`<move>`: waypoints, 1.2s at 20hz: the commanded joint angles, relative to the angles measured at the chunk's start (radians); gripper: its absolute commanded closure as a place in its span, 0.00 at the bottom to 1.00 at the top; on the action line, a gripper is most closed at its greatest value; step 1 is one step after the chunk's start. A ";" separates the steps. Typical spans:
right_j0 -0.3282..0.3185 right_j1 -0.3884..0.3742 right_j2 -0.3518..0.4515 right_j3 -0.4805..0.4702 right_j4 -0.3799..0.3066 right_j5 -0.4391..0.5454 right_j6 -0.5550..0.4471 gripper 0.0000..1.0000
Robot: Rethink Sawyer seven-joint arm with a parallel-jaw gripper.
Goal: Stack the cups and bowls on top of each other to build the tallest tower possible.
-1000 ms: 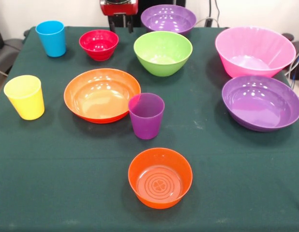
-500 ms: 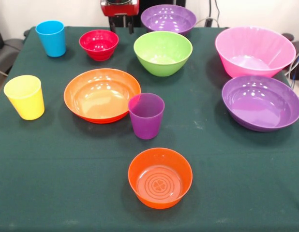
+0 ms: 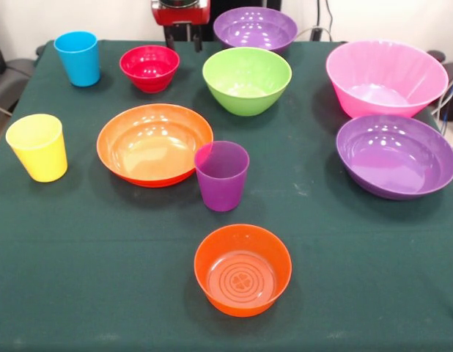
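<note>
Purple cup [image 3: 221,176] just beside wide orange bowl [image 3: 155,144]; open cloth around small orange bowl [image 3: 242,269].

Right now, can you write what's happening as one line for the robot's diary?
stage: not started | tower: none | cups: three upright, apart | bowls: seven upright, apart | claw: drawn back at table edge, grip unclear

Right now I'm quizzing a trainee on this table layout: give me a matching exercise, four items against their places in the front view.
Items:
1. blue cup
2. yellow cup
3. small orange bowl
4. pink bowl

Places:
A. nearest the camera
B. far right
C. far left corner
D. left edge, beside the wide orange bowl

Pairs: 1-C, 2-D, 3-A, 4-B
</note>
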State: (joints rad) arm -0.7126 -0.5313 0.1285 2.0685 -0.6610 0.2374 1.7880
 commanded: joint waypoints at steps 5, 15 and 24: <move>0.044 -0.031 0.101 -0.092 0.067 0.127 0.015 0.00; 0.045 -0.054 0.114 -0.091 0.091 0.167 0.004 0.00; 0.051 -0.090 0.129 -0.086 0.120 0.219 0.000 0.00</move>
State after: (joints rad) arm -0.7002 -0.6145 0.1557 2.0688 -0.5852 0.3600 1.7880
